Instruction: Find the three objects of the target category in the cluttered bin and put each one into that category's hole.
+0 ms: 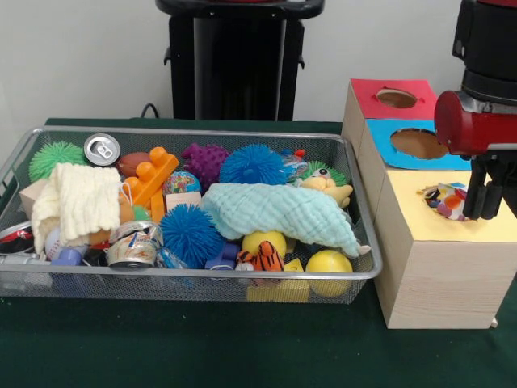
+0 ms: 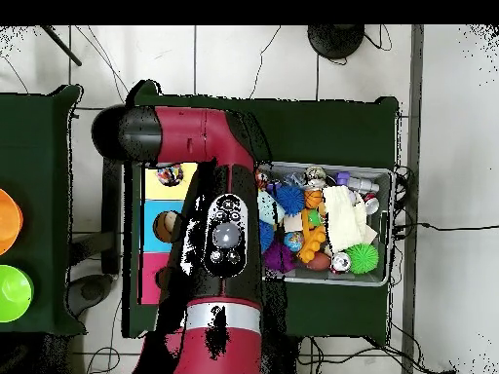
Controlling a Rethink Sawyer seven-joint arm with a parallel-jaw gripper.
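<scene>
One polka-dot wrapper (image 1: pixel 445 199) in yellow box's hole (image 1: pixel 449 202), tool (image 1: pixel 488 212) beside it, grip unclear, two blue spiky balls (image 1: pixel 253 164) in bin (image 1: pixel 365 212).

hole (image 1: pixel 447 200): blocked by wrapper (image 1: pixel 443 196) | bin (image 1: pixel 363 212): packed, open above

Both views are evenly and brightly lit from above; soft shadows are cast beneath the wire bin (image 1: pixel 355 279) onto the green cloth (image 1: pixel 202 339), and slight blur is seen throughout

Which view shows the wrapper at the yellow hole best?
The front view: the wrapper sits in the yellow box's hole, beside the claw. Overhead, the wrapper is only a tiny dotted patch beside the arm.
</scene>
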